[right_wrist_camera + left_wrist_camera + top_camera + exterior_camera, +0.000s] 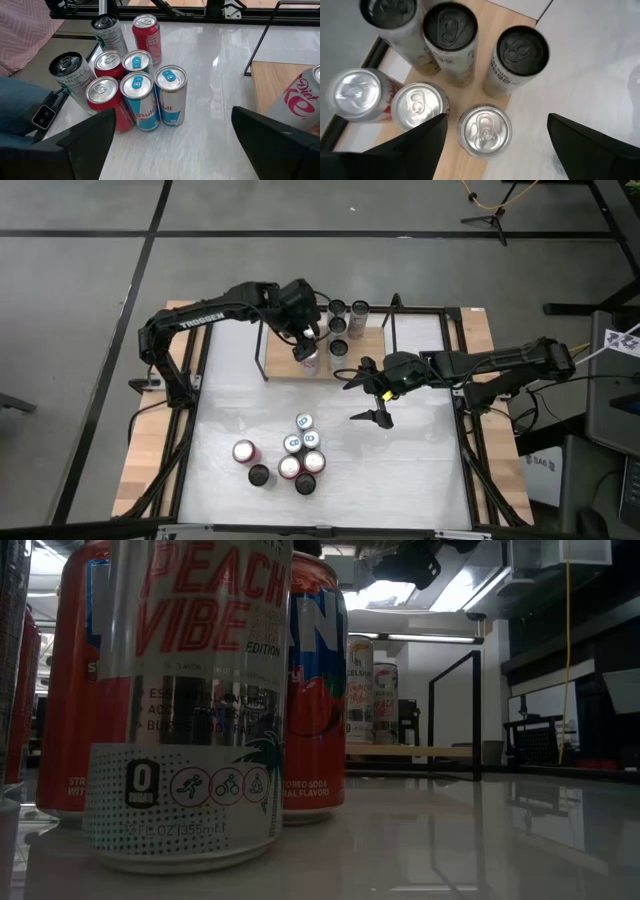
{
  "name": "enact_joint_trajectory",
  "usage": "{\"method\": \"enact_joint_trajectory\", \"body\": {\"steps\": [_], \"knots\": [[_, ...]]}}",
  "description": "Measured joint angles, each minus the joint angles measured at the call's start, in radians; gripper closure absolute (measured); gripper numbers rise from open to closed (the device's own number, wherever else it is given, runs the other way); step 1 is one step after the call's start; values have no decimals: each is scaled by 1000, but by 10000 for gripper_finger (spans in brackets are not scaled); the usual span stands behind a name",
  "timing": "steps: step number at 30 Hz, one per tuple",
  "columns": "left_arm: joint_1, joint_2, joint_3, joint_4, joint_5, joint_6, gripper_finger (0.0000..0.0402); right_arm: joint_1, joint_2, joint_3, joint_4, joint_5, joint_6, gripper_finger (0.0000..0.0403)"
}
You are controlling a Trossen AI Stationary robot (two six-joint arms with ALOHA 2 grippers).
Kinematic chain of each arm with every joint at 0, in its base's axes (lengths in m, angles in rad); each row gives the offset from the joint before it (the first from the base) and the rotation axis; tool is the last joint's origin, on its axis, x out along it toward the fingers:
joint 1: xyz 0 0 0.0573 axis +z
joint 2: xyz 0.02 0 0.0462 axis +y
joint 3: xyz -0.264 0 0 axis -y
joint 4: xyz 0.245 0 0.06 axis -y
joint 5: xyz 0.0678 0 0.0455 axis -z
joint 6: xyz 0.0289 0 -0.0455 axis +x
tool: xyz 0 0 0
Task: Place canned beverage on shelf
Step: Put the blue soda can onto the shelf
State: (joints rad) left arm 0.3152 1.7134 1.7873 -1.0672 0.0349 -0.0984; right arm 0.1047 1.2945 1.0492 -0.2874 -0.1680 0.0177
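Eight cans (292, 457) clustered on white table (420, 480), wooden shelf (285, 365) behind

The shelf (285, 367) is a small light-wood board with thin black rod uprights at both ends, lying at the far middle of the table. 6 cans stand upright on it: 3 dark-topped cans (522, 47) in pale sleeves toward its right end, and 3 silver-topped cans (484, 127) beside them, one at the board's front edge. One silver-topped can carries red Diet Coke lettering (300, 97). On the near part of the table, well apart from the shelf, 8 more cans (295, 455) stand upright in a tight cluster: 3 Red Bull cans (170, 95), red cans and 2 dark-topped ones.
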Motion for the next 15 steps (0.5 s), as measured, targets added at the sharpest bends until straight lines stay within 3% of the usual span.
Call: {"method": "enact_joint_trajectory", "body": {"steps": [15], "knots": [[-124,-11,270,-265,-81,31,67,0,0,0,-24,0,0,13]]}}
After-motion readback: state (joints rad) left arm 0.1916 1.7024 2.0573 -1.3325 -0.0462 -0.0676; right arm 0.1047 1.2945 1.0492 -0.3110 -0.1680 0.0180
